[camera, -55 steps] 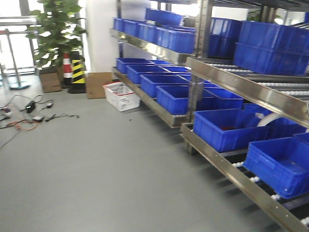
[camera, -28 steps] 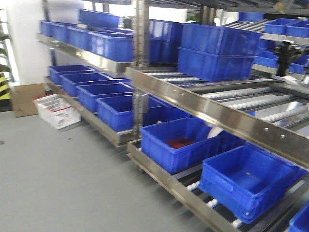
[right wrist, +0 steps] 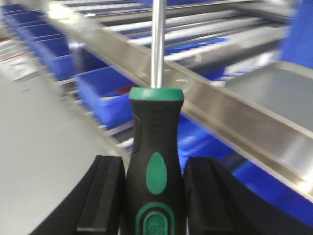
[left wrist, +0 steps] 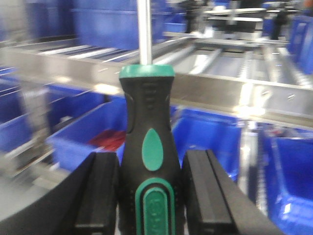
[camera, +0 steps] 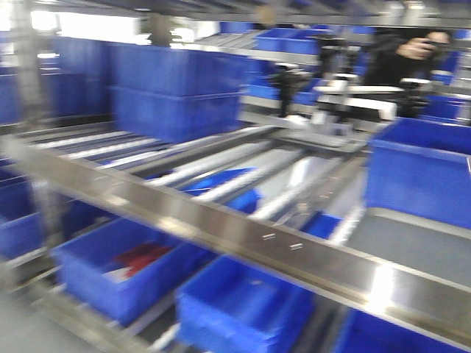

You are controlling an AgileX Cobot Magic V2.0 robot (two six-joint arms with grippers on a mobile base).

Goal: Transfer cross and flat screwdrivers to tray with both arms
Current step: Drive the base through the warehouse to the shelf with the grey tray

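My left gripper (left wrist: 150, 157) is shut on the black handle of a screwdriver (left wrist: 146, 103) with a green collar. Its steel shaft points up and away, out of the top of the left wrist view. My right gripper (right wrist: 154, 161) is shut on the second screwdriver (right wrist: 156, 115) in the same way, shaft pointing up. Both are held in the air in front of the rack. A flat grey metal tray (camera: 401, 239) lies on the middle shelf at the right, and also shows in the right wrist view (right wrist: 259, 83). Neither gripper shows in the blurred front view.
A steel shelf rail (camera: 221, 228) crosses the front view, with roller tracks (camera: 243, 176) behind it. Blue crates (camera: 169, 88) stand on the shelves, one (camera: 423, 165) right behind the tray. A lower crate holds a red item (camera: 140, 257). Grey floor (right wrist: 39, 147) lies at left.
The front view has swung right along the rack and closer to it. The plant and cones have left the view; the middle shelf and grey tray have come in.
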